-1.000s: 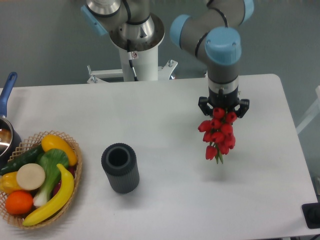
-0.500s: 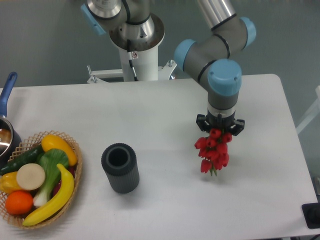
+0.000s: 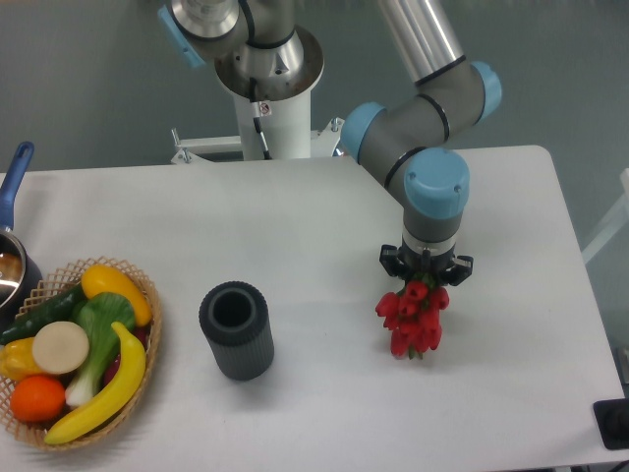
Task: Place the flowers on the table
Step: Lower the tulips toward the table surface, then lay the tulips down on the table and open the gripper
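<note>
Camera view, fixed above the desk: the end effector (image 3: 426,274) points straight down, its two fingers closed on the top of the flowers (image 3: 411,320). Over the last second the arm has dropped and drifted slightly left, so the bunch that hung clear of the surface now sits low, its stem end at or just above the desk (image 3: 324,226), right of centre. Whether the stems actually touch cannot be told from this angle. In my judgement the lowering is nearly done; what is left is to let go and lift away, and the bunch will likely tip onto its side once freed.

The flowers are a tight cluster of glossy red buds with a little green showing at the lower tip. The desk is smooth, matte white with rounded corners. To the left stands the vase (image 3: 236,330), a dark grey ribbed cylinder, upright with its mouth open, well apart from the bunch. Further left a woven basket (image 3: 147,324) holds smooth, plastic-looking fruit and vegetables.
</note>
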Tool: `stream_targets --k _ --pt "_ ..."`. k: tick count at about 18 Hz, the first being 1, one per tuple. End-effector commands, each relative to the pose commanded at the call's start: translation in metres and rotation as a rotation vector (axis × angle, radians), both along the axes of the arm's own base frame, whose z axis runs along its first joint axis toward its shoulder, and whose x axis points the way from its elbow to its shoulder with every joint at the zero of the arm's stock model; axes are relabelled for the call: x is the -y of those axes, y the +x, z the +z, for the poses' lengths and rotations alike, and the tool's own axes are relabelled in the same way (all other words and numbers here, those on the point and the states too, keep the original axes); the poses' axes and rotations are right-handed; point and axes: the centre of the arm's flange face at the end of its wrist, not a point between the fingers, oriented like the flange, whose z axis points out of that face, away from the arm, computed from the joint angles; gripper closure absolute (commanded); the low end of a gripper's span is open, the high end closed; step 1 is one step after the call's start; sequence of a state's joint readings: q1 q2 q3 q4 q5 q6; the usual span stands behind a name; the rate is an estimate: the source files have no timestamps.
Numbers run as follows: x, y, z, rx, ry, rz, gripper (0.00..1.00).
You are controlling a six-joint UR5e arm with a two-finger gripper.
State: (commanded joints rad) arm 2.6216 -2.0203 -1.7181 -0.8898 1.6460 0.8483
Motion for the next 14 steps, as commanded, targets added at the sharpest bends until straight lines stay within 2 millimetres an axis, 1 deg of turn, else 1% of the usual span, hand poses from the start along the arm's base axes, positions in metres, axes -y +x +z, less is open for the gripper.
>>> stream_targets --k 1,2,5,6,8,9,10,12,13,14 --pt "-0.001 -0.002 0.004 -0.020 0.013 -0.003 0.04" --pt "-0.001 -0.004 0.007 -0.034 0.021 -0.002 0.01" --pt "-0.001 -0.006 0.016 -0.056 0.037 -0.008 0.00" --pt "0.000 -0.006 0.022 -0.067 0.041 -0.011 0.00" --pt "0.001 -0.004 0.043 -0.103 0.054 -0.021 0.00" --pt "0.002 -0.006 0.052 -0.118 0.060 -0.025 0.00" --pt "0.007 -0.010 0.060 -0.129 0.064 -0.019 0.00" --pt "0.026 -0.027 0.077 -0.153 0.072 0.007 0.00" --pt "0.033 -0.031 0.082 -0.158 0.069 -0.008 0.00" --pt "0.035 -0.032 0.085 -0.165 0.061 -0.051 0.00"
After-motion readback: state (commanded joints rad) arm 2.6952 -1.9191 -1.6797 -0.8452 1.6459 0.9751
